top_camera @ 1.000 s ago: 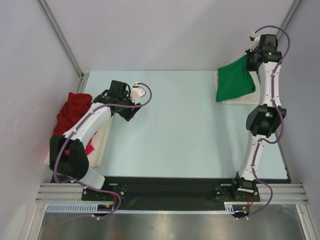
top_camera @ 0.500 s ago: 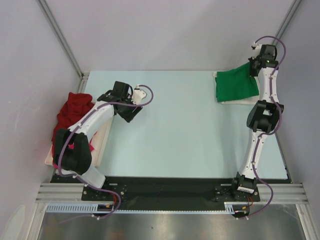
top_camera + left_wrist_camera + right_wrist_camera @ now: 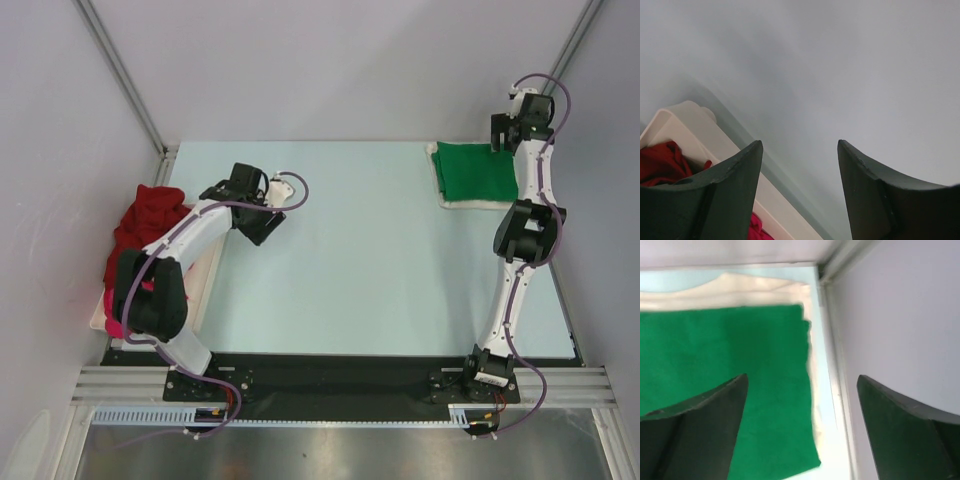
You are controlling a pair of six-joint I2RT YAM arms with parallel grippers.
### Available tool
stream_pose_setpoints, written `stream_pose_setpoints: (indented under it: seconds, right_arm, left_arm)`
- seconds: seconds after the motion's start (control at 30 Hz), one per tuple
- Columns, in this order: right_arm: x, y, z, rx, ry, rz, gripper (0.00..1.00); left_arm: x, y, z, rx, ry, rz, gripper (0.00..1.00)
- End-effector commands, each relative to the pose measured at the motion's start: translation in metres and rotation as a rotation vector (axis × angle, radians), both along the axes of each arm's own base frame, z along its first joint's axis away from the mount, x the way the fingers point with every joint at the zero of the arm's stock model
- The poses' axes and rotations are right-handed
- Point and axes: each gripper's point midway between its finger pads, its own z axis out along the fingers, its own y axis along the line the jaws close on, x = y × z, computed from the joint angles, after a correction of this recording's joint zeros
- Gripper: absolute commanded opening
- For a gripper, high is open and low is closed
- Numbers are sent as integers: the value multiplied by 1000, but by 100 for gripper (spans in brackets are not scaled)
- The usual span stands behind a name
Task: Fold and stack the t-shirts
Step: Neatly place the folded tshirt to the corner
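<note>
A folded bright green t-shirt point(image 3: 478, 172) point(image 3: 725, 370) lies flat on a cream-white t-shirt point(image 3: 470, 204) point(image 3: 765, 287) in the table's far right corner. My right gripper point(image 3: 505, 135) point(image 3: 801, 377) hovers open over the green shirt's right edge, holding nothing. A dark red t-shirt point(image 3: 145, 220) point(image 3: 660, 162) is heaped at the left. Bits of a magenta t-shirt point(image 3: 150, 290) point(image 3: 757, 227) show below it. My left gripper point(image 3: 262, 225) point(image 3: 799, 142) stands open and empty above the bare table, just right of the heap.
A shallow cream tray point(image 3: 205, 275) point(image 3: 685, 117) holds the red and magenta shirts at the table's left edge. A wall and a metal frame post point(image 3: 840, 270) run close beside the right gripper. The pale blue table point(image 3: 360, 250) spreads between the arms.
My right gripper has opened and let go of the green shirt, which has settled flat on the cream-white one. The right wrist has drawn back toward the corner. The left arm has shifted slightly.
</note>
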Motion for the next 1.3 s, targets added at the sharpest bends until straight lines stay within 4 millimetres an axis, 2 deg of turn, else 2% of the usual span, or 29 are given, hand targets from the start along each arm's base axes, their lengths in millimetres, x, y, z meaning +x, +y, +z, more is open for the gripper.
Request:
stream_pose_setpoints:
  seconds: [0.0, 0.07, 0.1, 0.13, 0.2, 0.23, 0.3, 0.33, 0.37, 0.4, 0.43, 0.47, 0.5, 0.53, 0.57, 0.6, 0.63, 0.67, 0.7, 0.77, 0.8, 0.87, 0.9, 0.93, 1.0, 1.07, 1.1, 1.2, 1.27]
  right_arm:
    - [1, -40, 34, -103, -111, -187, 100]
    - [-2, -43, 50, -96, -155, -238, 100]
    - [-4, -42, 49, -86, -157, -251, 100]
    - [-8, -38, 71, -78, -196, -255, 99]
    - [-8, -25, 83, -17, -234, -234, 100]
    - [-15, -18, 97, 8, -252, -227, 100]
    - [-21, -2, 106, 90, -274, -220, 100]
    - [-29, 4, 91, 123, -238, -227, 100]
    - [-39, 12, 113, 143, -272, -228, 100]
    - [-44, 22, 111, 180, -270, -223, 100]
    - [-51, 34, 87, 216, -228, -223, 100]
    - [-64, 45, 107, 234, -265, -209, 100]
    - [-70, 58, 105, 280, -267, -192, 100]
    - [-77, 72, 107, 303, -274, -171, 100]
    - [-95, 85, 97, 336, -267, -166, 100]
    - [-103, 98, 98, 371, -278, -135, 100]
    - [-108, 110, 95, 405, -300, -123, 100]
    - [-125, 127, 62, 427, -236, -114, 100]
    - [-141, 138, 78, 437, -276, -91, 100]
    - [-156, 163, 77, 458, -298, -54, 100]
    - [-178, 171, 61, 460, -273, -54, 100]
    - [-195, 187, 54, 486, -277, -28, 100]
    - [-209, 199, 34, 494, -233, -4, 100]
    - [-220, 211, 44, 502, -265, 31, 100]
    - [-245, 227, 36, 517, -264, 71, 100]
    - [-260, 236, 34, 535, -284, 88, 100]
    - [-270, 246, 27, 545, -270, 110, 100]
    - [-296, 257, 23, 569, -313, 142, 100]
    - [-314, 255, 14, 586, -332, 125, 100]
  left_arm:
    - [13, 1, 16, 5, -52, -8, 67]
    - [12, 2, 19, 8, -61, -10, 67]
    - [13, 2, 21, 8, -65, -10, 67]
    - [13, 2, 22, 9, -69, -12, 67]
    - [13, 2, 28, 0, -84, -11, 67]
    - [12, 1, 30, -3, -89, -12, 68]
    - [9, 1, 35, -13, -106, -15, 68]
    - [8, 1, 38, -19, -115, -16, 68]
    - [7, 1, 41, -23, -125, -19, 69]
    - [2, 1, 45, -36, -136, -22, 77]
    - [0, -1, 49, -51, -147, -30, 78]
    - [-3, -2, 51, -62, -154, -35, 93]
    - [-10, -2, 46, -68, -144, -38, 100]
    - [-12, -3, 56, -93, -178, -42, 100]
    - [-16, -3, 57, -99, -186, -42, 100]
    - [-24, -2, 50, -111, -175, -39, 100]
    - [-26, -3, 59, -130, -214, -41, 100]
    - [-29, -1, 60, -136, -228, -31, 100]
    - [-33, 1, 52, -147, -227, -9, 100]
    - [-38, 7, 57, -147, -266, 21, 100]
    - [-45, 10, 46, -148, -251, 40, 100]
    - [-48, 16, 51, -151, -305, 65, 100]
    - [-51, 18, 43, -153, -309, 77, 100]
    - [-54, 20, 41, -153, -317, 83, 100]
    - [-60, 25, 37, -158, -344, 119, 100]
    - [-67, 27, 28, -173, -337, 147, 100]
    - [-67, 33, 31, -166, -362, 180, 100]
    - [-71, 40, 32, -165, -390, 222, 100]
    - [-74, 42, 29, -164, -396, 233, 100]
